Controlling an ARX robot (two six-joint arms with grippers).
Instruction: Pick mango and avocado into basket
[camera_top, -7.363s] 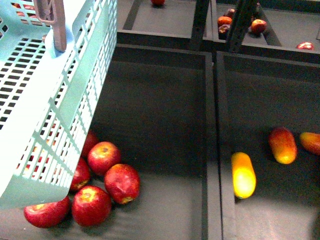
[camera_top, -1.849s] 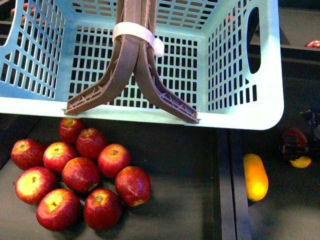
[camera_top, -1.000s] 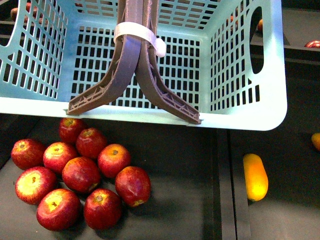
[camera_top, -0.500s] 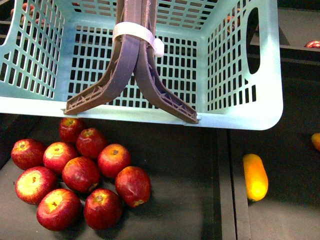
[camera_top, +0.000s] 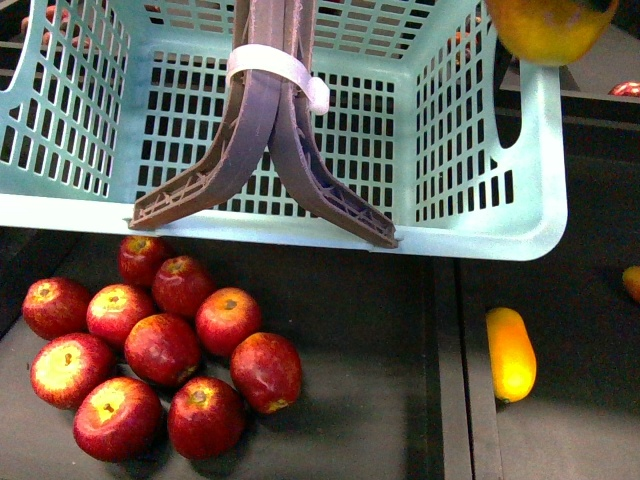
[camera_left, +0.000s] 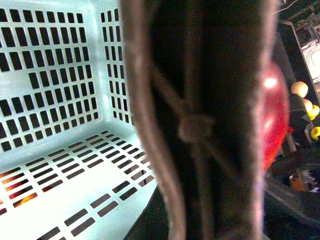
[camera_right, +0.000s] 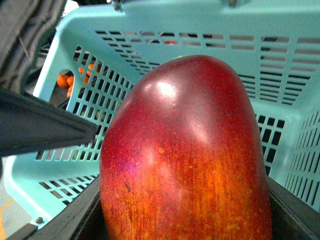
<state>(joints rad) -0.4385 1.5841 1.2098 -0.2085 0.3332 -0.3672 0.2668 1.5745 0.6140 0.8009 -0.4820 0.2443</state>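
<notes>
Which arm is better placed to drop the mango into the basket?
Right: its gripper holds the mango over the basket rim. The left wrist view shows the handle close up, so that arm likely carries the basket.

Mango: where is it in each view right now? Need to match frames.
Front: mango in the top right corner, above the basket right rim, partly cropped.
Left wrist: likely the red sliver beside the blurred handle.
Right wrist: fills most of the picture.
Shared landmark: the turquoise basket.

The basket (camera_top: 480, 240) floor lies open. Its handle (camera_top: 265, 25) rises mid-opening; the mango (camera_top: 545, 25) hangs over the right rim.
</notes>
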